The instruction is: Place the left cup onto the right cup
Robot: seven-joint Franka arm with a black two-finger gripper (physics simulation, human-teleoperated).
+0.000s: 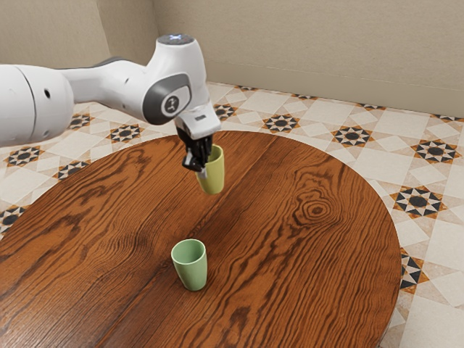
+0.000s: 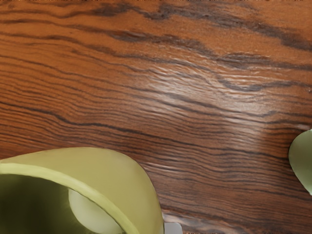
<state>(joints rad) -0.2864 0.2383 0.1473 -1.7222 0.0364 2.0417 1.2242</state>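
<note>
Pale green cup [image 1: 189,264] stands upright on the wooden table [image 1: 312,217], mouth up, nearest the camera and a bit toward the exterior view's left of the table's middle. Nothing is in it or on it. In the wrist view its edge [image 2: 303,158] just shows, well off to one side of the hand, so I'm not above it yet.

Farther back and a little toward the exterior view's right: olive cup [image 1: 212,171], off the table, in the air and tilted, base pointing down and slightly right. Gripper [image 1: 197,161] is clamped on its rim wall, one finger inside the mouth, one outside. The wrist view agrees: the olive cup [image 2: 97,180] is right under the hand with a pale finger pad [image 2: 90,214] inside it, table grain [image 2: 170,87] past it.

Step, as I read it: pick done, carry in progress, stacking not started.

Next move needs:
- bring the hand nearer until the olive cup's base is over the pale cup's mouth
- level out the tilt, or the base may catch the rim and tip the lower cup
- lower slowly, release only once seated

Behind: white arm [image 1: 109,83] coming in from the exterior view's left, patterned floor tiles [image 1: 348,134], beige wall [image 1: 326,43].
</note>
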